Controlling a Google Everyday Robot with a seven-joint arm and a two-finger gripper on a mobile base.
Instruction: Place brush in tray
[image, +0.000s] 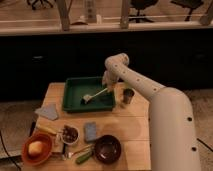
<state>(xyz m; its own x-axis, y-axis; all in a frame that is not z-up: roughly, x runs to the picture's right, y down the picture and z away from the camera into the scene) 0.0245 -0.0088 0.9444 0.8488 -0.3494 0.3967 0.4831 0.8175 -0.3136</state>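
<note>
At your far left, 1 orange bowl holding a yellowish lump sits at the front corner of the wooden surface, with a grey cloth lying behind it. Next comes a small white cup of dark contents, then a grey pad, a green-handled utensil and a dark bowl. Behind these, the dark green tray holds the brush: its head rests on the tray floor and its pale handle slants up to the right, over the tray's right part, where its end meets the hand. You cannot tell whether the hand is grasping the handle or released. 1 metal cup stands just right of the tray.
</note>
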